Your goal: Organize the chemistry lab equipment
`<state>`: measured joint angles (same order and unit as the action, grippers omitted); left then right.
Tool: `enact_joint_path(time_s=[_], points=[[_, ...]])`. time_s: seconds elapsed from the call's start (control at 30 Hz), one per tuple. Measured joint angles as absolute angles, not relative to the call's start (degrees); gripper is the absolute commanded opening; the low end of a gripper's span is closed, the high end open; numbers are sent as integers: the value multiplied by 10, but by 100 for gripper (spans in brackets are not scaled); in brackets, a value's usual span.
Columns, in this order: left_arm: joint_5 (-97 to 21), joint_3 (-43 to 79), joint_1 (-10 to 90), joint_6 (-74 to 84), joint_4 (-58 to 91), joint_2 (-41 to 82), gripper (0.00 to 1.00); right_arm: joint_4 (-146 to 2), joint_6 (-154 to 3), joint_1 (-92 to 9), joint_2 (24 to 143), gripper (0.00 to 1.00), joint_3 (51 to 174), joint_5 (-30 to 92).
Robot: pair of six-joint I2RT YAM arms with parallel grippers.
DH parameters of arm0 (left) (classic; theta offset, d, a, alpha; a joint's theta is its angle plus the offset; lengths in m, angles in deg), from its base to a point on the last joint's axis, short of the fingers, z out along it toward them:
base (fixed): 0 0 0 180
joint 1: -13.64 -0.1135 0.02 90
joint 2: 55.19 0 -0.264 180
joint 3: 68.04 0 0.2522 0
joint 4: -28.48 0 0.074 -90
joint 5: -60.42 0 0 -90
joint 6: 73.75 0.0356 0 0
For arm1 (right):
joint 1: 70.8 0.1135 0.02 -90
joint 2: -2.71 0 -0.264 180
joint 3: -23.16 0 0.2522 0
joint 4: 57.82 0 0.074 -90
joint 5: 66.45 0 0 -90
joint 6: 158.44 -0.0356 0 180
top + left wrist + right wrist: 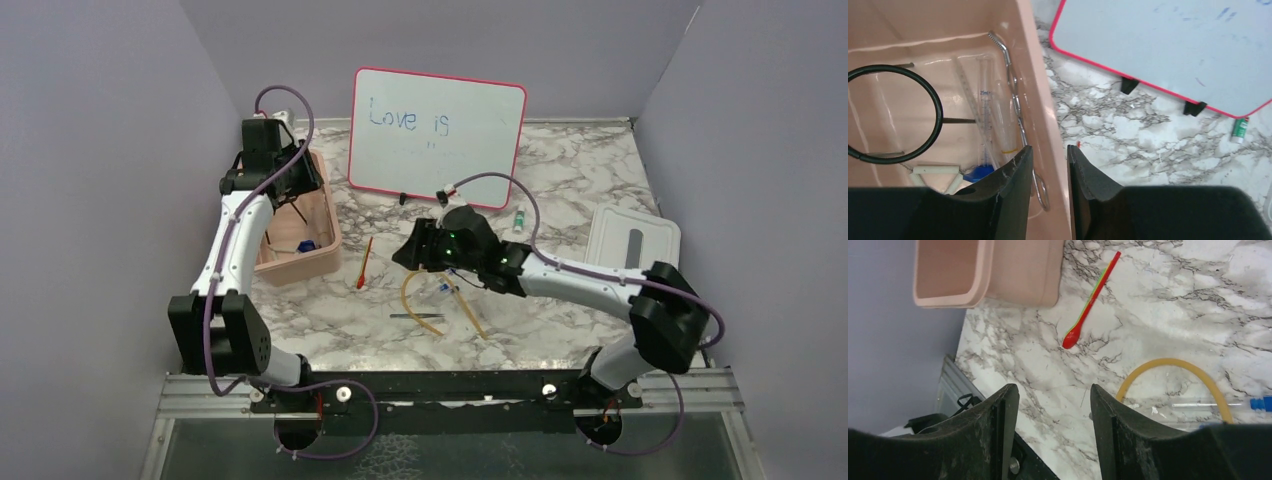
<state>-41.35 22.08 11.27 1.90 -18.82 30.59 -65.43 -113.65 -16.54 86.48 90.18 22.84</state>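
Observation:
In the left wrist view the pink bin (pixel 1048 100) holds a black wire ring tripod (pixel 937 107), metal tongs (pixel 1014 95) and a clear graduated tube on a blue base (pixel 984 107). My left gripper (pixel 1049 150) (pixel 298 188) hangs over the bin's right wall, jaws a little apart and empty. My right gripper (pixel 1054 390) (pixel 405 255) is open and empty above the table. A red-tipped spatula (pixel 1090 302) (pixel 364 265) lies ahead of it. The tan rubber tube (pixel 1173 364) (pixel 412 297) and a clear blue-capped tube (pixel 1218 404) lie to its right. A thin dark rod (pixel 415 316) lies nearer the bases.
The pink-framed whiteboard (pixel 435 135) stands at the back. A small green vial (pixel 519 220) lies by its right foot. The white lid (pixel 633 238) lies at the right. The pink bin (pixel 300 262) sits at the left, and grey walls close in both sides.

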Motion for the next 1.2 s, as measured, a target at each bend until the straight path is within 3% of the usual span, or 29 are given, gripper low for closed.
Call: enact_joint_path(time_s=[0.2,0.5,0.97,1.2], points=[[-383,188,155,20,-173,203,46,-719,-1151,-165,1021,54,1034,243],[-324,136,213,17,-171,104,54,-820,-1190,-153,1213,51,1227,257],[-297,177,252,18,-223,74,55,-883,-1198,-136,1310,42,1325,243],[-212,202,266,24,-250,69,66,-934,-1199,-124,1343,23,1387,207]])
